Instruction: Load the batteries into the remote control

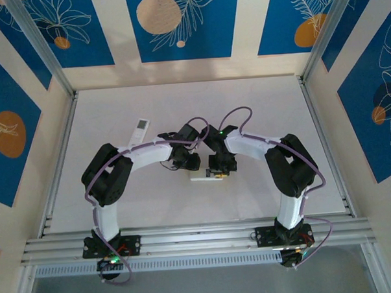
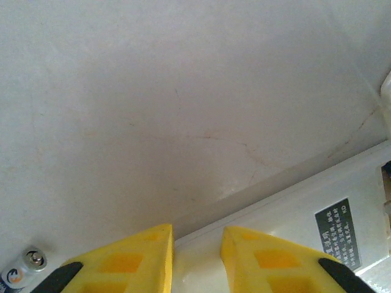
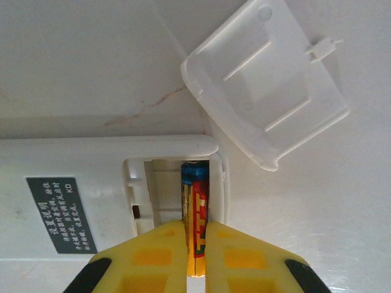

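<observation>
- At the middle of the tabletop [image 1: 180,98] I see the remote control [image 3: 73,165] lying back-up, label showing, so its open battery bay [image 3: 162,189] faces my arms;
- my right pincer [image 3: 195,235] pinches one battery [image 3: 195,195], red and yellow, held lengthwise in line with the bay's right-hand slot, far end inside the opening; I judge this is the seating step;
- the cover [image 3: 269,85] lies just beside the bay, inner face up, out of the way;
- my left pincer [image 2: 197,235] sits over the remote's other end, fingers slightly apart; whether it clamps the body I cannot tell; probably it steadies it;
- a second battery [image 2: 27,264] lies on the tabletop near that pincer, within easy reach.
</observation>
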